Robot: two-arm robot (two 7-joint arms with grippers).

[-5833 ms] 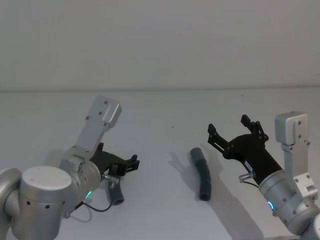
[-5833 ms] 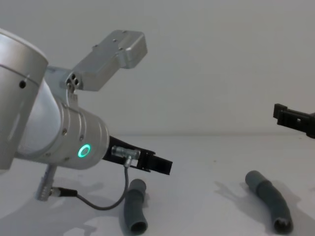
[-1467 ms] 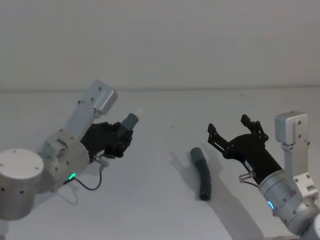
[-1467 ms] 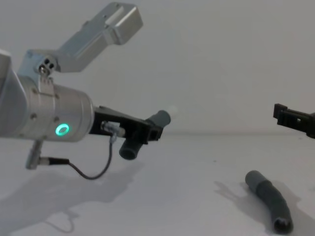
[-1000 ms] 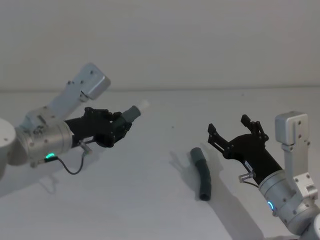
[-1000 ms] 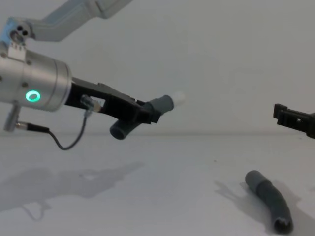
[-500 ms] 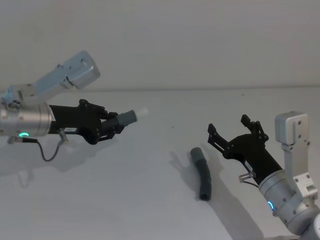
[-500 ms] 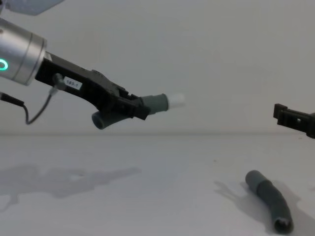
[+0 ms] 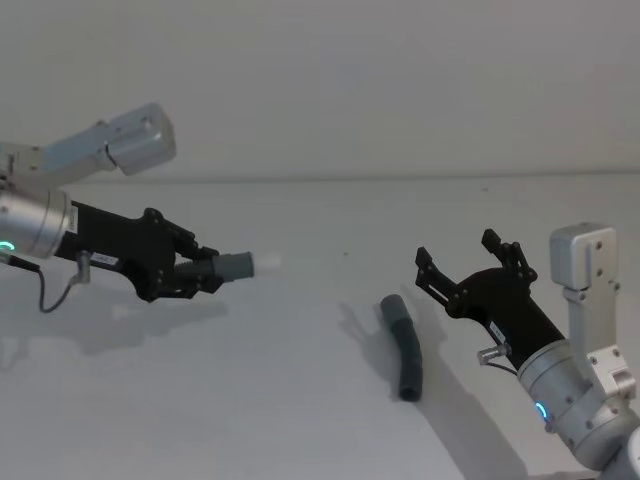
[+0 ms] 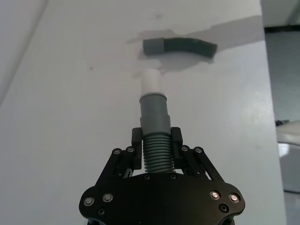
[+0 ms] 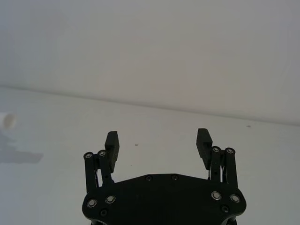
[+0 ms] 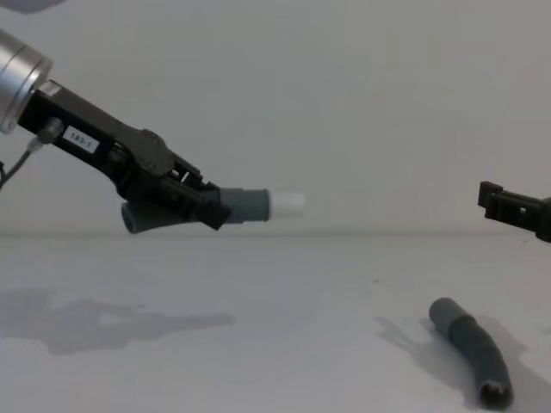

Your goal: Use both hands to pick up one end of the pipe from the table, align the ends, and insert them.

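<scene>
Pinching the white-tipped, ribbed dark grey hose piece [image 9: 235, 265], my left gripper [image 9: 205, 270] is hanging above the white worktop [image 9: 300, 400]; my right gripper [image 9: 458, 250] is hovering spread.

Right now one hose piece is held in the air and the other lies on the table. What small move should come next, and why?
Probably lower the right gripper onto the hose piece lying on the table and grip one end. It hangs open and empty near that piece, while the left gripper is shut on the white-tipped piece, held clear of the table.
</scene>
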